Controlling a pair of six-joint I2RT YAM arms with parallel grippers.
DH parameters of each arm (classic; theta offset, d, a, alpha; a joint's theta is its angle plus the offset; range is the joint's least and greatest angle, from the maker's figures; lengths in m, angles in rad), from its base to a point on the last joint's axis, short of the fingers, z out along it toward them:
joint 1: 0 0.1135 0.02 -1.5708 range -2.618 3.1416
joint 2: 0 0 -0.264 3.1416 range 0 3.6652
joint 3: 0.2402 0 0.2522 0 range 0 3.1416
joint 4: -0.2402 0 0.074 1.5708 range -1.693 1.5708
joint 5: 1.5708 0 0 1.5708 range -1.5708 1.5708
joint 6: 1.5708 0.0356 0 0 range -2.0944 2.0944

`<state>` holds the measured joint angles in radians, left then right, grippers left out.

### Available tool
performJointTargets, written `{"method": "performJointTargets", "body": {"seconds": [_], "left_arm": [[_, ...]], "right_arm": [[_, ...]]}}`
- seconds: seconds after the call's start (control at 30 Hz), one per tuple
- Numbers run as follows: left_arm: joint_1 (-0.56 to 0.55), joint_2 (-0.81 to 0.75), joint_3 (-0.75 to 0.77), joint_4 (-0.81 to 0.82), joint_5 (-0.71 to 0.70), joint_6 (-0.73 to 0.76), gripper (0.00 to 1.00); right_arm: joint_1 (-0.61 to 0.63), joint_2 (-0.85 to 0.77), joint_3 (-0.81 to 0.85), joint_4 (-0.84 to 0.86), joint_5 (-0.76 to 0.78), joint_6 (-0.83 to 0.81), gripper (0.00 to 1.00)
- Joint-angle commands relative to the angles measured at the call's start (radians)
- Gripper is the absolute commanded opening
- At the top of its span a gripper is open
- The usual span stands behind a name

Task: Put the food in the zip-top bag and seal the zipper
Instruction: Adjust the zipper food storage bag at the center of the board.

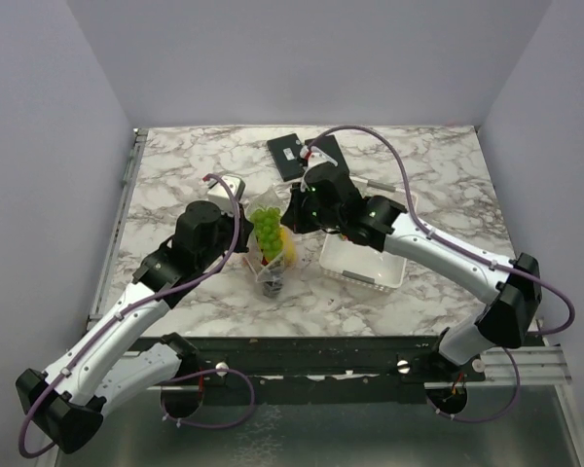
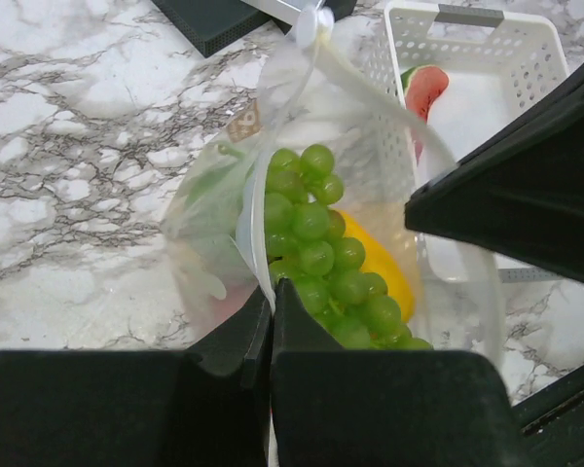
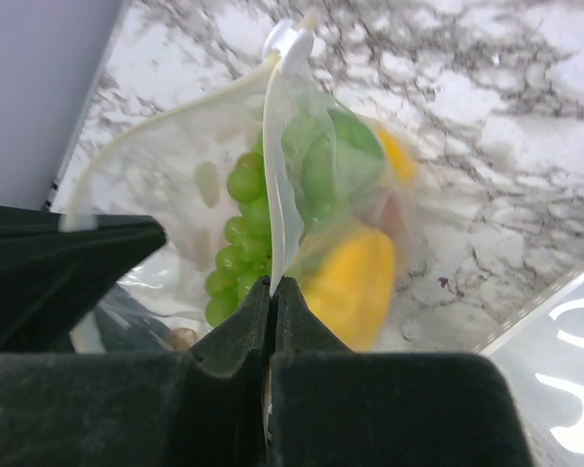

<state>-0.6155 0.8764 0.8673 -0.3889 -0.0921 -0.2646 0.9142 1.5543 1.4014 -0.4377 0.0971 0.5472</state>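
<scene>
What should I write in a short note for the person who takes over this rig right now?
Grippers: the left gripper has its fingers shut on the mouth edge of the zip-top bag; the right gripper is shut on that edge from the other side.
Place: the bag sits between the arms, mouth open, beside the white basket.
Done: the green grapes and the yellow bell pepper are inside the bag.
Left: the watermelon slice lies in the basket; the zipper is not pressed shut. Other pieces in the bag are too blurred to name.

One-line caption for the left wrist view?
Left gripper pinches the rim of the clear bag holding grapes and a yellow bell pepper; watermelon slice lies in the white basket.
</scene>
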Motion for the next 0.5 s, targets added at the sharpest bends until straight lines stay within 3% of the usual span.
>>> {"method": "performJointTargets", "body": {"seconds": [0.0, 0.47], "left_arm": [[-0.002, -0.028, -0.003, 0.030, -0.045, 0.002, 0.00], [0.000, -0.023, -0.005, 0.029, -0.078, -0.003, 0.00]], "right_arm": [[-0.005, -0.069, 0.125, -0.048, 0.011, -0.068, 0.01], [-0.005, -0.041, 0.026, -0.057, 0.047, -0.079, 0.01]]}}
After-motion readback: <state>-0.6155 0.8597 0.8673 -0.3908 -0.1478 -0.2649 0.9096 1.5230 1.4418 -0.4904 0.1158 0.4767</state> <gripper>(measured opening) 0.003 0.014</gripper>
